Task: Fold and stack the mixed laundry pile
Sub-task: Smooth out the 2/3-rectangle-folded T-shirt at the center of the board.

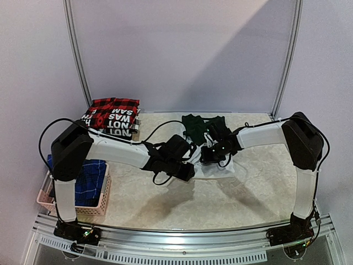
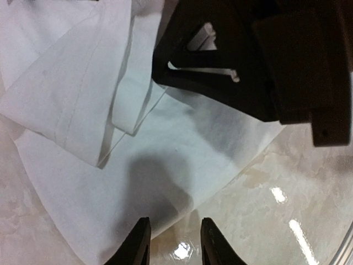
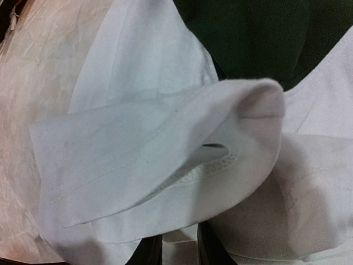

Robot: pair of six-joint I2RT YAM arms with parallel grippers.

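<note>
White T-shirt (image 3: 138,165): right hand (image 3: 179,243) is part-open at its fold; left hand (image 2: 175,222) hovers part-spread above its edge.

White letters on the folded dark shirt (image 1: 113,123) read "NOT", "WAS", "SAM", partly cut off.

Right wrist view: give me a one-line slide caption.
Right gripper part-open at a raised fold of the white T-shirt, with a dark green garment lying beyond it.

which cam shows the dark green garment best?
Top external: most of the dark green garment shows, crumpled behind the white shirt. Right wrist catches only a patch of the garment beyond white fabric. Left wrist shows none of it.
</note>
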